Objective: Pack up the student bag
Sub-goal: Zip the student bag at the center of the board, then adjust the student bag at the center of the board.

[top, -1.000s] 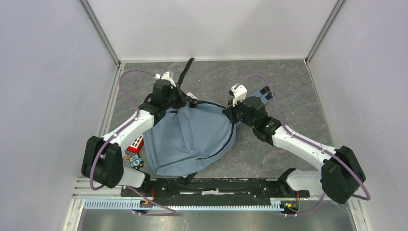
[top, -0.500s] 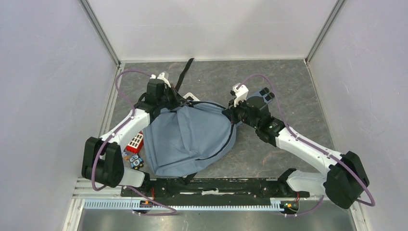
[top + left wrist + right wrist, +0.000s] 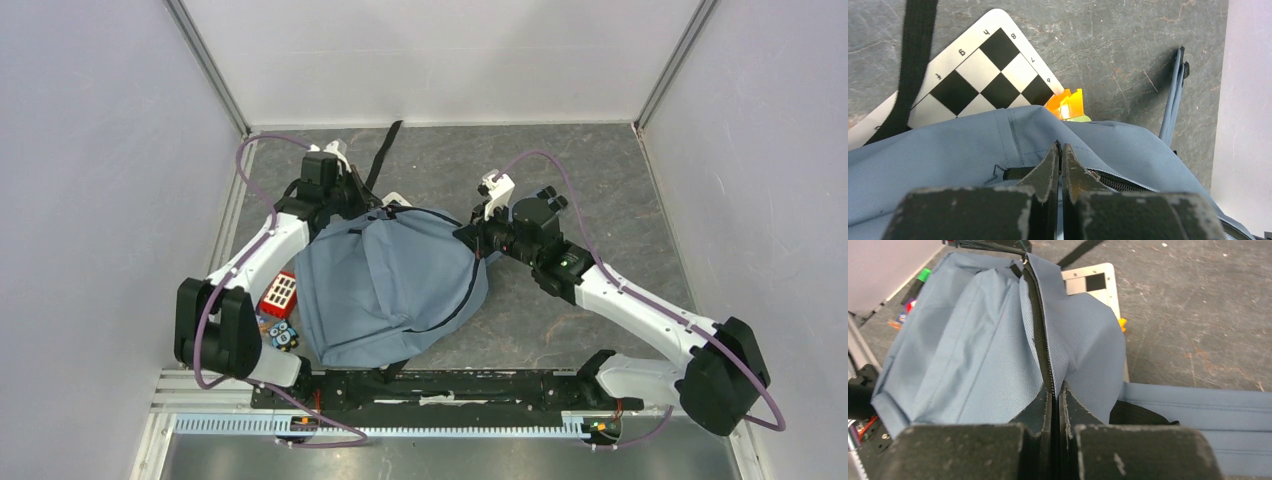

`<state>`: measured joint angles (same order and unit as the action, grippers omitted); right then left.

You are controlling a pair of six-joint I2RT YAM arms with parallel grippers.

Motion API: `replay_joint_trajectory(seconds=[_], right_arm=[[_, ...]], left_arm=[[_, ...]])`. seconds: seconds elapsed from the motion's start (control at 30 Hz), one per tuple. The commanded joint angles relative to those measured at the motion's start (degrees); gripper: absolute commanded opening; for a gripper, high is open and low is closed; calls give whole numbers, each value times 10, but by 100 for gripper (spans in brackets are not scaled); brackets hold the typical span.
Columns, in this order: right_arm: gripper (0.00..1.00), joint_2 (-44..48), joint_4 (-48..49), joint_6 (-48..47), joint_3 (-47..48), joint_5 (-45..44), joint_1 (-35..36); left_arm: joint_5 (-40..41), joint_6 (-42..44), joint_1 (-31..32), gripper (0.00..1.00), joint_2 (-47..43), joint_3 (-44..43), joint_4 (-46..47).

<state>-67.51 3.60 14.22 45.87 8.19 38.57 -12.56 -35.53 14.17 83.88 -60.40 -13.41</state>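
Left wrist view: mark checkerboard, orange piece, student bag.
checkerboard (image 3: 996,90), left wrist view, a black square.
orange piece (image 3: 1064,103), left wrist view, exposed top.
student bag (image 3: 973,140), left wrist view, fabric above zip.

Overhead camera, high behind both arm bases (image 3: 275,370), takes in the whole table (image 3: 600,190); wrist cameras look close along the left claw (image 3: 1058,146) and right claw (image 3: 1054,386), sharing the student bag (image 3: 385,290) at each tip.

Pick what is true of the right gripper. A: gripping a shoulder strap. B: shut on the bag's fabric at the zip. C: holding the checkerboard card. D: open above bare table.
B: the right gripper is pressed shut on the student bag, whose black zip runs down into its fingers; the checkerboard card lies beyond, untouched.
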Motion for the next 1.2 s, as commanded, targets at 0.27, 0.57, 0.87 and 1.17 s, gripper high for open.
replay_joint_trajectory(seconds=[0.27,0.57,0.87,1.17], right_arm=[[0,77,115,25,182,6,80],[0,32,73,-46,412,-20,85],[0,-37,-5,-253,596,-132,85],[0,-79,83,-532,584,-331,81]], left_arm=[[266,111,-60,2,-288,3,-67],[213,126,-60,2,-367,-95,-132],[53,88,-60,2,-338,-104,-62],[-77,74,-53,2,-260,-104,24]])
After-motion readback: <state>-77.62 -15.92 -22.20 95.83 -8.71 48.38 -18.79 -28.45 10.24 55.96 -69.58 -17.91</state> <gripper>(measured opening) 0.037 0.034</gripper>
